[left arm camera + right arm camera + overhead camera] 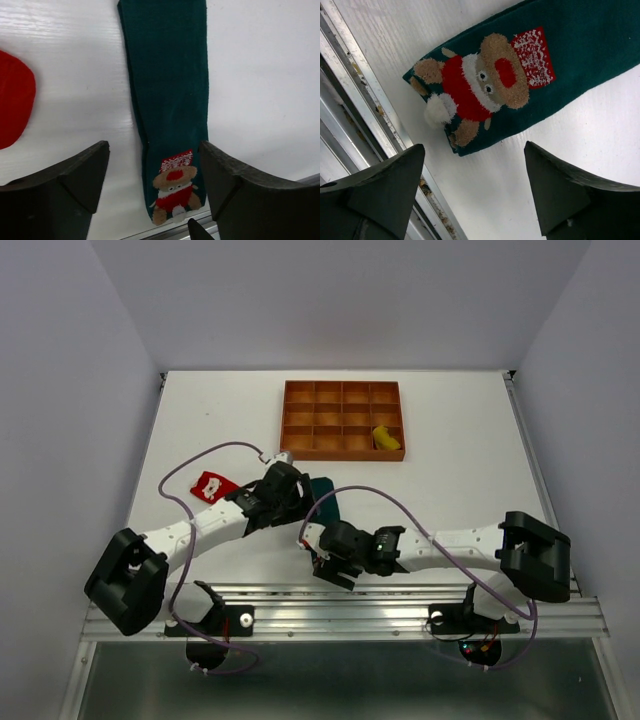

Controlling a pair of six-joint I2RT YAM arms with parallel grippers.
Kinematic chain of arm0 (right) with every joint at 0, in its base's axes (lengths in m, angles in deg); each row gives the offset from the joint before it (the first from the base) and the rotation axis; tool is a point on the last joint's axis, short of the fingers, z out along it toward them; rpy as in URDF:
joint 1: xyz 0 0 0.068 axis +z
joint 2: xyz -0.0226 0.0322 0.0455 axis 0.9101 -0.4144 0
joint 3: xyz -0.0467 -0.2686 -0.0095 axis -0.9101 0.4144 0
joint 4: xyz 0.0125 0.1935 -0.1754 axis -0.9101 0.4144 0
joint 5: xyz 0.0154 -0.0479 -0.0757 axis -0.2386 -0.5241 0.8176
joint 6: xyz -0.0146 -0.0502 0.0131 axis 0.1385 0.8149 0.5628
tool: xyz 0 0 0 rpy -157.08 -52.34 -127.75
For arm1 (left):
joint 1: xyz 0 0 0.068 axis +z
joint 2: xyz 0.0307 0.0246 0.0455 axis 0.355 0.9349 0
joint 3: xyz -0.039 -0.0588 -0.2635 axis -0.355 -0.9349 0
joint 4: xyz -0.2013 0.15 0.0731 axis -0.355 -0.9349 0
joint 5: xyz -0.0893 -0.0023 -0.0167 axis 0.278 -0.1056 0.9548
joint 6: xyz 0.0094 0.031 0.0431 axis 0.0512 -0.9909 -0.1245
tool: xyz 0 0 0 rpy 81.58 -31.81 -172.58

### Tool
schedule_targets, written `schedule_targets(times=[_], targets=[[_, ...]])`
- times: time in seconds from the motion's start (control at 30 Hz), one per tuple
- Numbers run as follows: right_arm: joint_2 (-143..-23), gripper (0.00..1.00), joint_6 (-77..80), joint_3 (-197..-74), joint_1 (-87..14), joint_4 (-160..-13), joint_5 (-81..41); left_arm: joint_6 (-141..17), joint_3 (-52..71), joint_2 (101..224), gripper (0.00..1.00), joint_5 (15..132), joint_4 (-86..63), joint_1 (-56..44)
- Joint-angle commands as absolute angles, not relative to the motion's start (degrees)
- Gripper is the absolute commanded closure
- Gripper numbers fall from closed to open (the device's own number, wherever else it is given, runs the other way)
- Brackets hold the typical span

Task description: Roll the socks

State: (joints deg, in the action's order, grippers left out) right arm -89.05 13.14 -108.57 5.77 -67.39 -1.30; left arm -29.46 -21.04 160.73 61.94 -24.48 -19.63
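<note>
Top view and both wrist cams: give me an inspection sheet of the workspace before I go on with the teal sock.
Surface: white table, no spills seen.
Job's things: dark teal sock lying flat and unrolled, its bear-figure end at the near edge; red sock on the table beside the left arm; yellow sock bundled in a right-hand compartment of the tray.
Clutter: nothing seen.
Grippers: left gripper open over the teal sock; right gripper open by its figure end; neither holds anything.
Cables: purple cables loop over both arms; one passes beside the red sock.
Surroundings: pale walls on three sides; metal rail along the near edge.
</note>
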Motion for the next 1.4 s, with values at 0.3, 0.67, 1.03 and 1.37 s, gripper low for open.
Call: schedule_targets(times=[0.3,0.67,1.03,1.37], targets=[[-90.3,0.32,17.0,-107.9,5.8,-73.8,-4.7,-29.9,-20.9,170.0,0.32,66.9,-18.0,-20.2],[-92.1,0.45,17.5,-107.0,5.8,-73.8,-3.9,-30.7,-20.4,175.1,0.45,67.4,-16.7,-20.2],[-94.7,0.76,16.9,-107.6,5.8,-75.1,-6.8,-31.9,-19.7,177.4,0.51,66.6,-16.8,-20.2],[-94.6,0.89,11.9,-110.6,-3.5,-74.5,-24.9,-32.2,-20.3,172.8,0.41,63.7,-18.6,-20.1]])
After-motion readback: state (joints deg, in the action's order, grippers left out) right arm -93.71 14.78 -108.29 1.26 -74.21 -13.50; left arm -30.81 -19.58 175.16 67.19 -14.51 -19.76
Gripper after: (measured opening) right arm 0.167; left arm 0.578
